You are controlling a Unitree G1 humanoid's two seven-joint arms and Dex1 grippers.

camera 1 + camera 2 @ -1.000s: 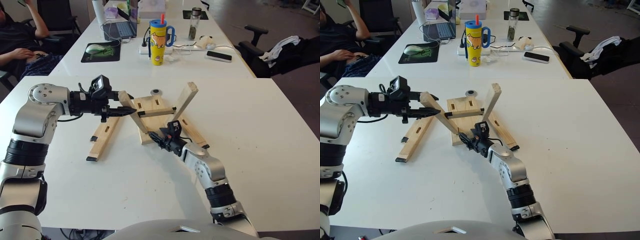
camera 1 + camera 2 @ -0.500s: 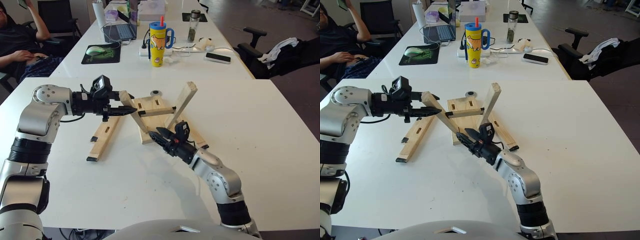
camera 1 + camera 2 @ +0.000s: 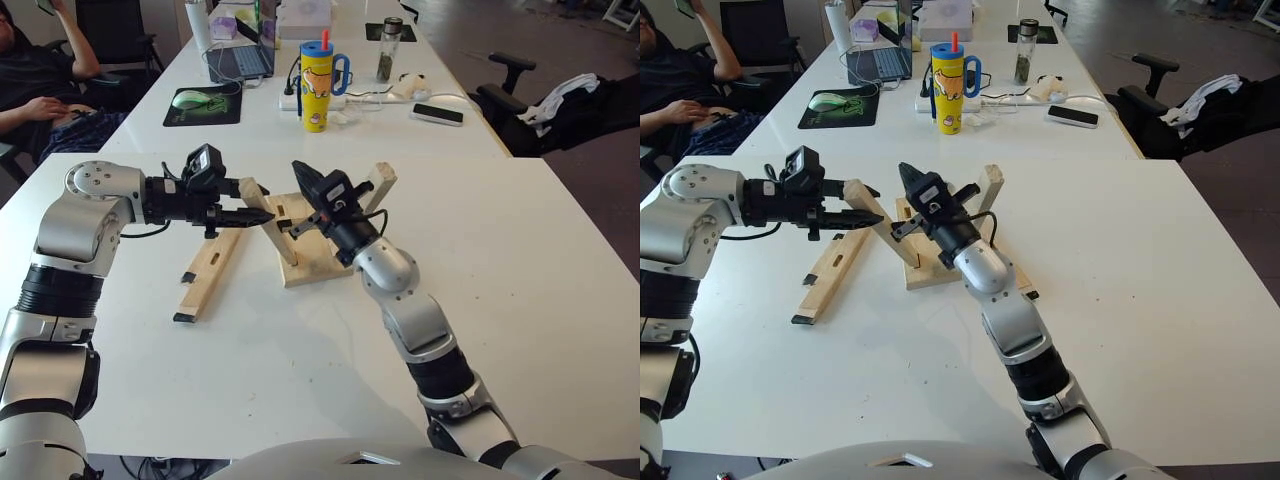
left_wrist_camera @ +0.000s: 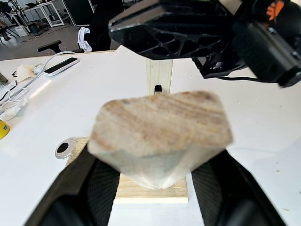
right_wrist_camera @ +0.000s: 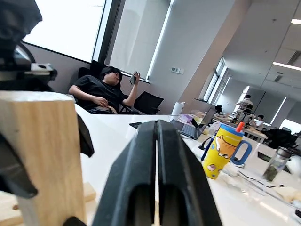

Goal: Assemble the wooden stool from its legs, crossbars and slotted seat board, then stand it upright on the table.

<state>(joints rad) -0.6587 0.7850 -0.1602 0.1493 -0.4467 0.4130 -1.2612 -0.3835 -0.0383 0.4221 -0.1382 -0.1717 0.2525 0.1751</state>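
Well, from the head view the right gripper (image 3: 300, 172) has swung up off the table (image 3: 560, 260) and now hangs pinched shut, empty, just beside the left gripper (image 3: 256, 214), which is clamped on the top of a slanting leg (image 3: 283, 245) rising from the seat board (image 3: 312, 270) beneath both; I'd judge it is coming to steady that leg. At the left wrist, the leg's cut end sits squeezed between the fingers (image 4: 70, 188). From the right wrist, beyond that gripper, a yellow mug (image 5: 225, 150) holds a straw (image 5: 241, 126); any drink inside is hidden.
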